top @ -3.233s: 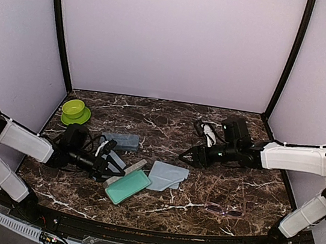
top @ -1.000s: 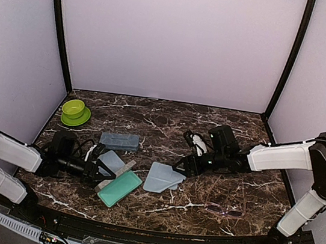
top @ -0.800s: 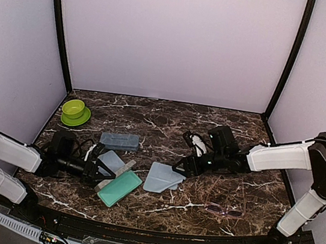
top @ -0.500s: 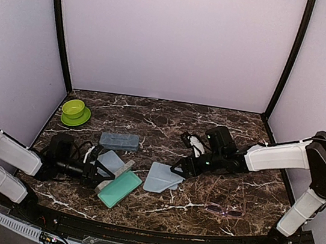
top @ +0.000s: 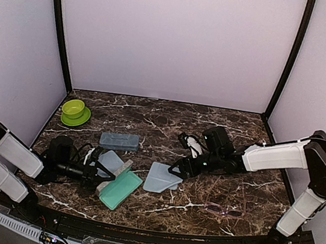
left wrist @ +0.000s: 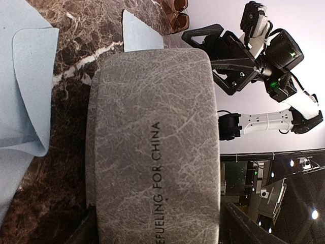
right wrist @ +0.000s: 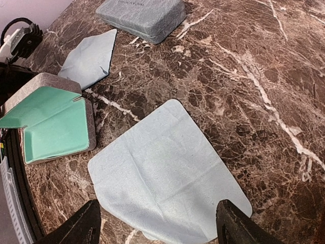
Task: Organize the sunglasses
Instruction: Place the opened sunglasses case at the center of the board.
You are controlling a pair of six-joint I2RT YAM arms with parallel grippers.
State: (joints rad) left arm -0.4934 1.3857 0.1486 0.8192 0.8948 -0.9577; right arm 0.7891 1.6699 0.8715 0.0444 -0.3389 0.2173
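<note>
Lying flat, the pink sunglasses [top: 225, 211] stretch left to right

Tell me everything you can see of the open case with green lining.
The open case is a rectangular hard shell, grey and textured outside with printed lettering, mint green inside. It lies empty on the marble table, front left, lid raised. A light blue cloth lies beside it. The left end effector straddles its lid; contact is unclear.
</note>
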